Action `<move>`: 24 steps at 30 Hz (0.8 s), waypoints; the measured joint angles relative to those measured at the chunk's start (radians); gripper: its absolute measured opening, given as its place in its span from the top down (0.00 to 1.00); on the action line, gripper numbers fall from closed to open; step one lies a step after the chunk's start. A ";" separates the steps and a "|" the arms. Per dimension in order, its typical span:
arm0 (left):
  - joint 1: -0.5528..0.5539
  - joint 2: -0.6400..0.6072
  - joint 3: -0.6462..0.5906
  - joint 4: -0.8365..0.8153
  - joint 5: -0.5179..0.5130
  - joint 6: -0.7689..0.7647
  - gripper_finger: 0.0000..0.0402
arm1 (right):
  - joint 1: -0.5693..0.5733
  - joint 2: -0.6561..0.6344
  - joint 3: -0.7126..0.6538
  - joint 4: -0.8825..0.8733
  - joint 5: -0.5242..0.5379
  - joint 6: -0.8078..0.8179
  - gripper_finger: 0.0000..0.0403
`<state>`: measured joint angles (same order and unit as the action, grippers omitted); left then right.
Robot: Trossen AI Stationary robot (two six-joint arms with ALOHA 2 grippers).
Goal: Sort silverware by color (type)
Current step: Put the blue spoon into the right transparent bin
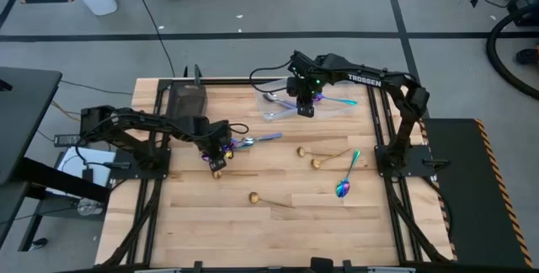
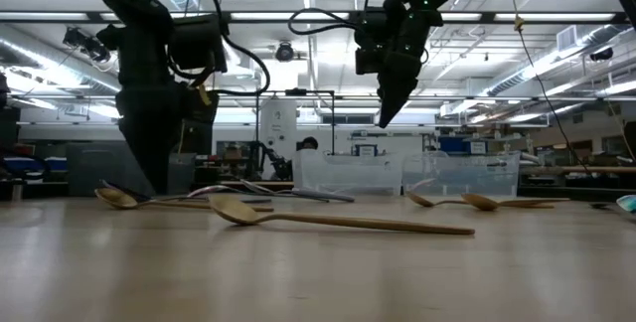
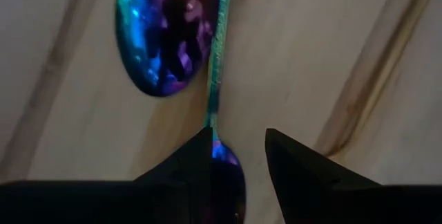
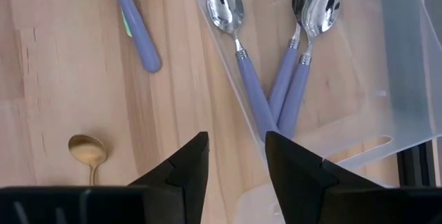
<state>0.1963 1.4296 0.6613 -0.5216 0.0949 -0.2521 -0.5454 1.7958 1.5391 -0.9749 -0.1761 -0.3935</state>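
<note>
Three silver spoons [image 4: 276, 58] lie in the clear container [image 4: 387, 79] beneath the right tool [image 4: 237, 156], open, empty.

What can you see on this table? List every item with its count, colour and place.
Gold spoons: four, gold, scattered mid-table.
Rainbow spoons: at least three, blue-purple-green; two beneath the left gripper, one near the right edge.
Lilac-handled spoons: four, silver bowls; three in one clear container, one outside it.
Clear containers: two, transparent, back right.
Dark tray: one, back left.
Table: one, light wood.
Left gripper: open over a rainbow spoon.
Right gripper: open, at a container's edge.
</note>
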 joint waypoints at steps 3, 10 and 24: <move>0.000 0.000 0.000 0.016 -0.016 0.028 0.65 | 0.000 0.000 0.000 0.000 0.000 0.000 0.62; -0.004 0.000 -0.056 0.133 -0.033 0.056 0.65 | 0.000 0.000 0.000 -0.027 -0.001 0.002 0.62; -0.003 0.041 -0.064 0.170 -0.056 0.128 0.84 | 0.000 0.000 -0.001 -0.027 -0.005 0.000 0.62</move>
<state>0.1931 1.4704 0.5970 -0.3519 0.0392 -0.1237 -0.5453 1.7962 1.5383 -1.0019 -0.1810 -0.3931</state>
